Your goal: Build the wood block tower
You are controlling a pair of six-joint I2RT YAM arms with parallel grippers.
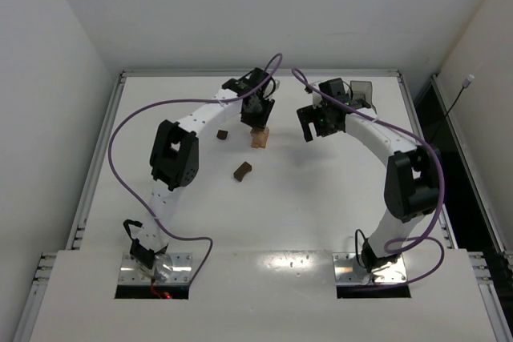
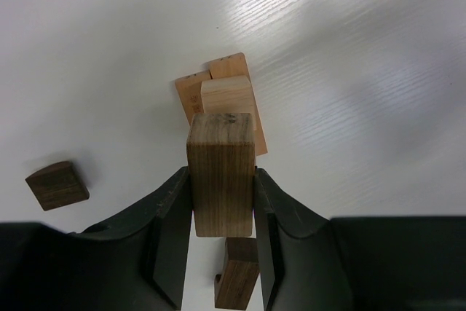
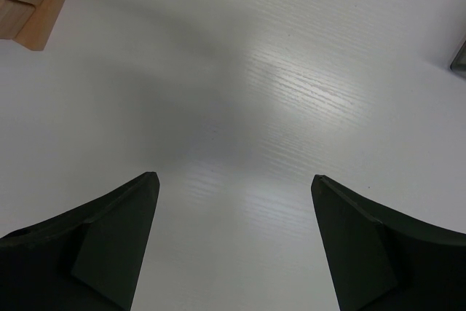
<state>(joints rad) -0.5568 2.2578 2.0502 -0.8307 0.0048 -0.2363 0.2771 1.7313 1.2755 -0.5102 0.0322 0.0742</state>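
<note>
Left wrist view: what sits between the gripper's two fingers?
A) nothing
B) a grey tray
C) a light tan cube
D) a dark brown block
D: the left gripper is clamped on a dark brown block, with the light tan stack beyond it.

On the bench (image 1: 321, 198), a cube (image 1: 222, 134) lies left of the tower (image 1: 259, 139), a notched block (image 1: 243, 171) before it, probably a tray (image 1: 365, 90) far right.

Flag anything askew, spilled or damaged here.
Nothing spilled or damaged. The tower's two tan base pieces sit slightly staggered, far ends not flush. The left gripper holds a dark block above it; two loose dark pieces lie nearby.
</note>
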